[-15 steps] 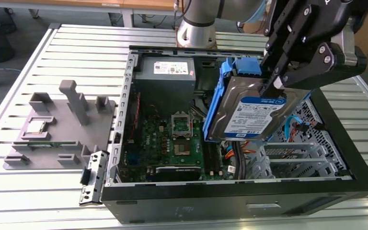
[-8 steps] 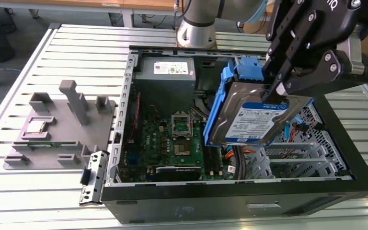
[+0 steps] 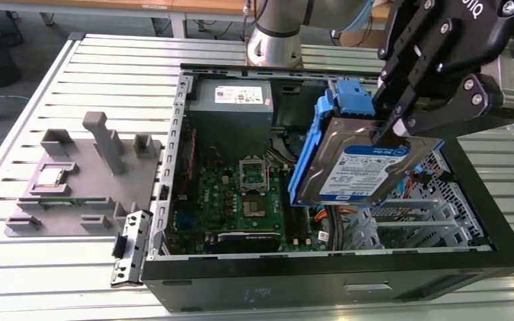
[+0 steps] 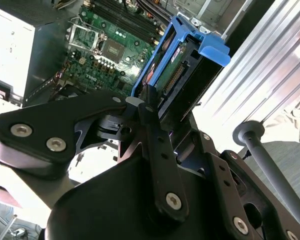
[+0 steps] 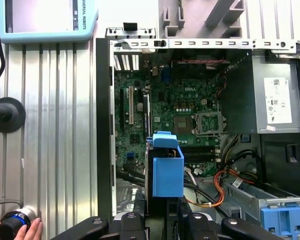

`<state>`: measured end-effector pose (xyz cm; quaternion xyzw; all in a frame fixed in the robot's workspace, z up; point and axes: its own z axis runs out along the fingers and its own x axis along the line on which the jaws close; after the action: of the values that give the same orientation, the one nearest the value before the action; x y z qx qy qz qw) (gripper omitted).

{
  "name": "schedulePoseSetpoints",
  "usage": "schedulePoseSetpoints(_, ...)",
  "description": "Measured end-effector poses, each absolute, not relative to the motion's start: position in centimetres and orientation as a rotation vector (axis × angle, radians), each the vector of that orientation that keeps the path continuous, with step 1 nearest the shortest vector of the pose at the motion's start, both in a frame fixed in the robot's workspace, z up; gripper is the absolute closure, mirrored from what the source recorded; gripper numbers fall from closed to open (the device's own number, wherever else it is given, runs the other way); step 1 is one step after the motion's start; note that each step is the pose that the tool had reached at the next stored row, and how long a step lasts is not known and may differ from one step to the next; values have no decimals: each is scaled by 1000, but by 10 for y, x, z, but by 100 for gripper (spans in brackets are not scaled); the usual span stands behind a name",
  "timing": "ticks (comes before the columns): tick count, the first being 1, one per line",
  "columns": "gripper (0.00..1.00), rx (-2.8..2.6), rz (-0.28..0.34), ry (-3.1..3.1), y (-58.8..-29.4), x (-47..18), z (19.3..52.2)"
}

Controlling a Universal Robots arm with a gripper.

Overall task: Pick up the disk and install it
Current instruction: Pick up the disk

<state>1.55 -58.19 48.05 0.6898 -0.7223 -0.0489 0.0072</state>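
The disk (image 3: 355, 167) is a silver hard drive with a blue-and-white label and blue carrier rails. It hangs tilted on edge above the open computer case (image 3: 328, 274), over the drive bay side. My gripper (image 3: 389, 127) is shut on its upper part, one black finger on each flat face. In the second wrist view the disk (image 4: 182, 65) sticks out past the gripper (image 4: 152, 107) over the motherboard. In the first wrist view the blue end of the disk (image 5: 167, 170) sits just beyond the gripper (image 5: 162, 220).
The case lies open on a slatted metal table (image 3: 51, 267). Inside are a motherboard (image 3: 248, 194), a grey power supply (image 3: 230, 97), orange cables (image 5: 215, 185) and a blue carrier (image 5: 285, 220) in the bay. A grey fixture (image 3: 78, 174) stands at the exterior view's left. A hand (image 5: 20, 229) rests at the table edge.
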Motion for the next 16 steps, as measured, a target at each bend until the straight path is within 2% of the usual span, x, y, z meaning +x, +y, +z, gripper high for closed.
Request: schedulePoseSetpoints(16,65,2157,-153,-2258,-582,55,479)
